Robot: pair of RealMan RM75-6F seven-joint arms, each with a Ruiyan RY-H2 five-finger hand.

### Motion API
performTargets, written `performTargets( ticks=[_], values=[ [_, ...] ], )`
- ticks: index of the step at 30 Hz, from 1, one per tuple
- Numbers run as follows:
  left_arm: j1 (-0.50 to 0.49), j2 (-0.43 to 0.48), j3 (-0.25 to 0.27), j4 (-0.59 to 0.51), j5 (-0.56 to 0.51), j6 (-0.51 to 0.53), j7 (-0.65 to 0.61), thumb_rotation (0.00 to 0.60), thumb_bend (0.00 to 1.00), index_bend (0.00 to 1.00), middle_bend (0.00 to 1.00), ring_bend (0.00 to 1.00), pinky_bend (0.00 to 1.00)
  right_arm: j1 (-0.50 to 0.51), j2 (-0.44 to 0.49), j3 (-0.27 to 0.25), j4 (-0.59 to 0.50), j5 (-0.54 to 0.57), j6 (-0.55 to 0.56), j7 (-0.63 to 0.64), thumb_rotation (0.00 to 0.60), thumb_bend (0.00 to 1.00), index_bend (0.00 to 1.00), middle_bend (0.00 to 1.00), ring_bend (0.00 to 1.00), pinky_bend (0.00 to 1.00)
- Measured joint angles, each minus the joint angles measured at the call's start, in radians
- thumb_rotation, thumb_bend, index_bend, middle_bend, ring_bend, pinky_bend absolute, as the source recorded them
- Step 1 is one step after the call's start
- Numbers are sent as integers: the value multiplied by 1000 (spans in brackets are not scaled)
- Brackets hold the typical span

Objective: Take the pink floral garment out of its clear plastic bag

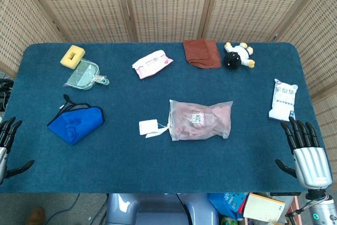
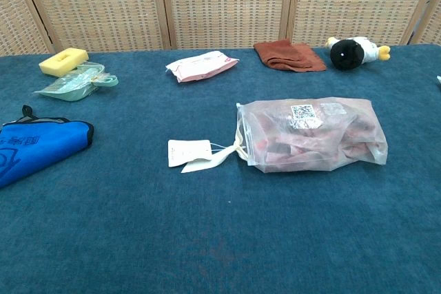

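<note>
The clear plastic bag (image 1: 200, 119) (image 2: 313, 134) lies flat at the middle of the blue table, with the pink floral garment (image 1: 208, 122) (image 2: 303, 144) folded inside it. Its tied neck points left, where a white paper tag (image 1: 149, 127) (image 2: 189, 152) hangs on a string. My right hand (image 1: 305, 154) is held above the table's front right corner, fingers spread and empty, well to the right of the bag. At the front left edge my left hand (image 1: 7, 143) shows only partly, fingers apart and holding nothing. Neither hand appears in the chest view.
A blue cloth pouch (image 1: 76, 122) (image 2: 34, 146) lies at left. Along the back sit a yellow sponge (image 1: 72, 55), a green dustpan (image 1: 84, 75), a pink wipes pack (image 1: 151, 63), a brown cloth (image 1: 201, 52) and a plush toy (image 1: 238, 55). A white packet (image 1: 283, 99) lies at right.
</note>
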Motion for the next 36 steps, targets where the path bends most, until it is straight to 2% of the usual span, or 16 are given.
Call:
performTargets(
  ticks=[9, 18, 21, 25, 31, 36],
  values=[
    [5, -1, -10, -6, 2, -7, 5, 600, 25, 0, 0, 0, 0, 27, 7, -8, 6, -12, -64, 42, 600, 0, 0, 0, 0, 0],
    [-2, -10, -31, -2, -30, -34, 12, 600, 32, 0, 0, 0, 0, 187, 1, 43, 5, 15, -299, 49, 600, 0, 0, 0, 0, 0],
    [-11, -10, -40, 1, -56, -64, 6, 600, 33, 0, 0, 0, 0, 266, -10, 79, -6, 62, -413, 34, 600, 0, 0, 0, 0, 0],
    [-21, -12, -57, 7, -78, -83, 0, 600, 33, 0, 0, 0, 0, 395, -59, 134, -10, 186, -570, -32, 600, 0, 0, 0, 0, 0],
    [-25, -9, -63, 4, -94, -106, -1, 600, 34, 0, 0, 0, 0, 516, -156, 175, 23, 367, -705, -150, 600, 0, 0, 0, 0, 0],
    [-32, 1, -69, -7, -109, -129, -4, 600, 35, 0, 0, 0, 0, 582, -230, 187, 80, 502, -771, -237, 600, 0, 0, 0, 0, 0]
  ],
)
